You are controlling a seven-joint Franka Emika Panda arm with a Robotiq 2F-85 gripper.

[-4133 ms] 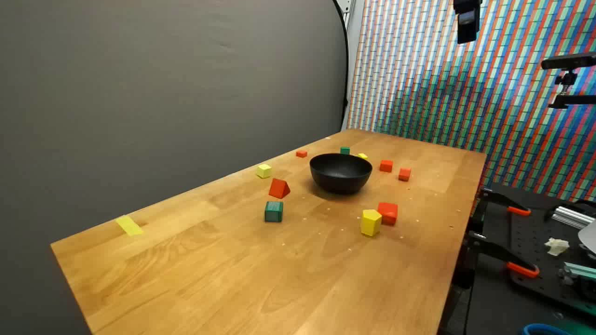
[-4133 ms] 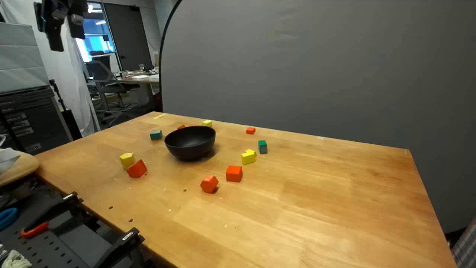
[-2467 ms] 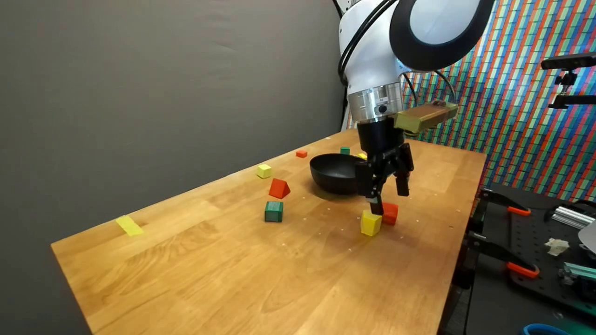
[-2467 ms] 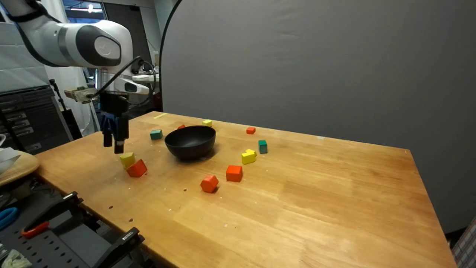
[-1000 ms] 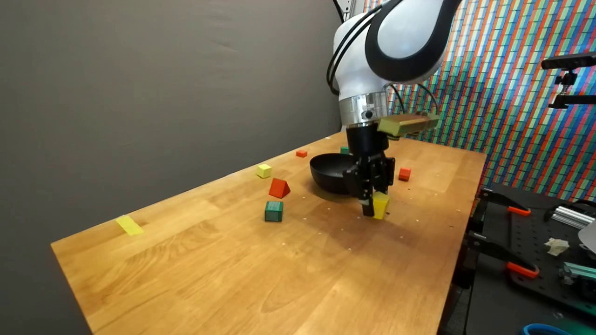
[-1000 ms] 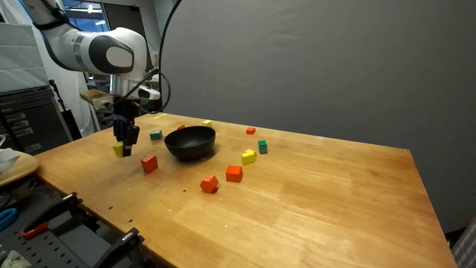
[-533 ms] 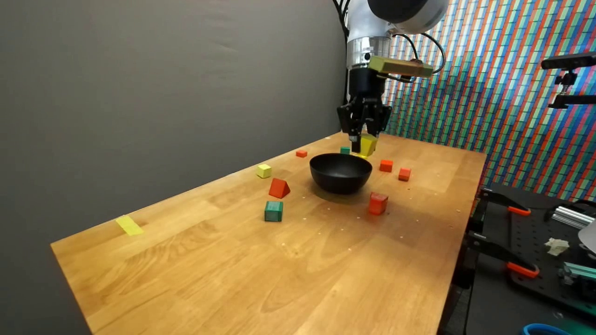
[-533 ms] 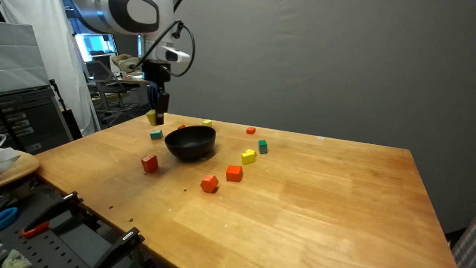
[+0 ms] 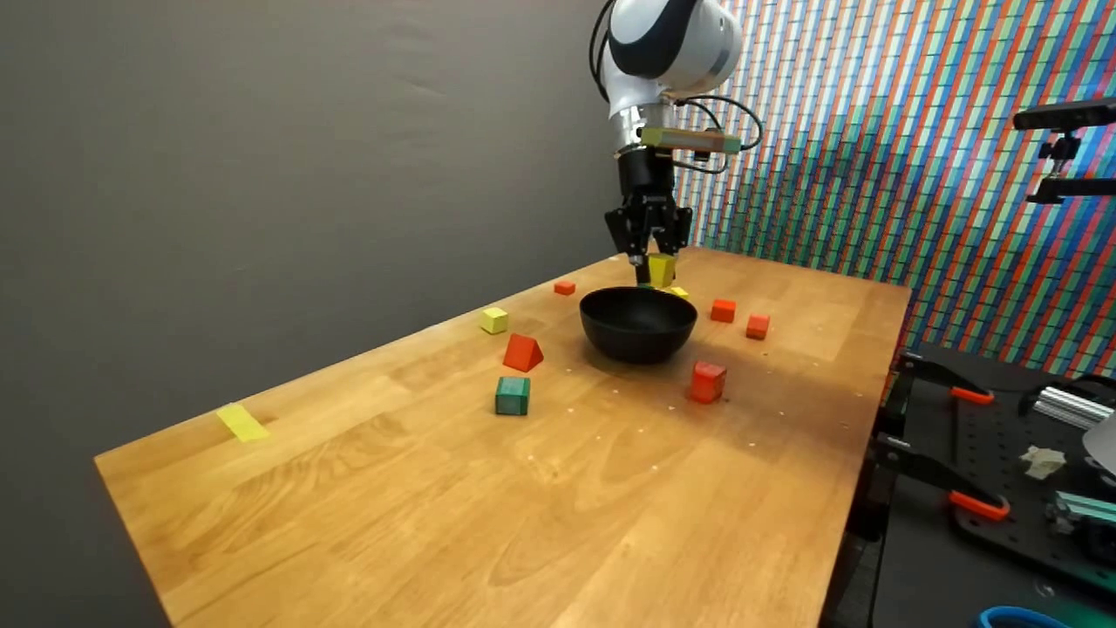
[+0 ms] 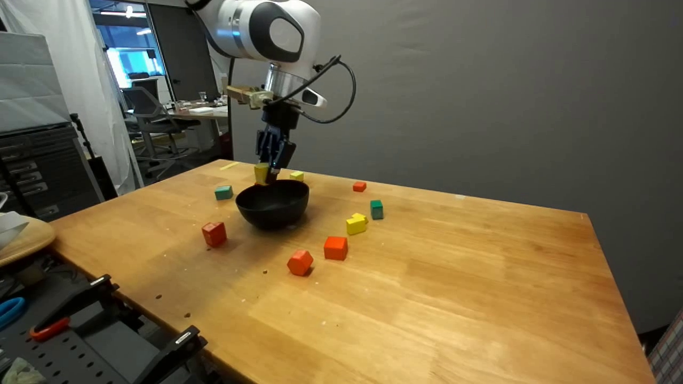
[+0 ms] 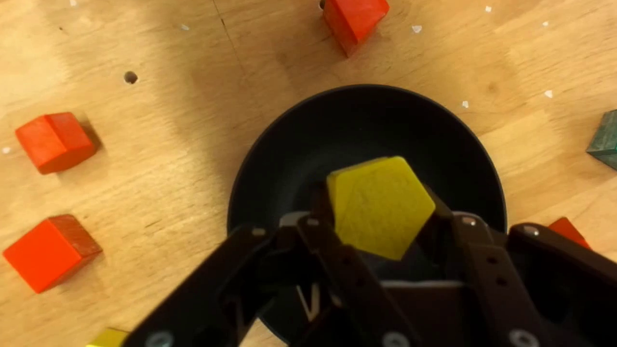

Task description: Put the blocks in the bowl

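My gripper point(image 11: 381, 209) is opening around a yellow five-sided block point(image 11: 383, 207). Below that block in the wrist view lies the round black bowl point(image 11: 361, 115), partly hidden by the fingers; the inside that shows is bare. An exterior view has the block point(image 10: 261, 173) just above the bowl's far rim. On the table are a worn red block point(image 9: 708, 382), a green block point(image 9: 513, 396), a red wedge point(image 9: 523, 353) and a yellow cube point(image 9: 494, 321). Two orange-red blocks point(image 10: 336, 248) point(image 10: 300, 263), yellow pieces point(image 10: 356, 226), a dark green block point(image 10: 376, 210) and a small red one point(image 10: 359, 186) lie elsewhere.
A flat yellow strip point(image 9: 242, 422) is stuck near the table's corner. Clamps with orange tips point(image 9: 978, 504) sit along one table edge, beside a black perforated board. A grey backdrop point(image 10: 453, 96) rises behind the table.
The gripper took hold of the yellow block beside the worn red one, lifted it and carried it to the bowl. The worn red block shifted slightly toward the bowl.
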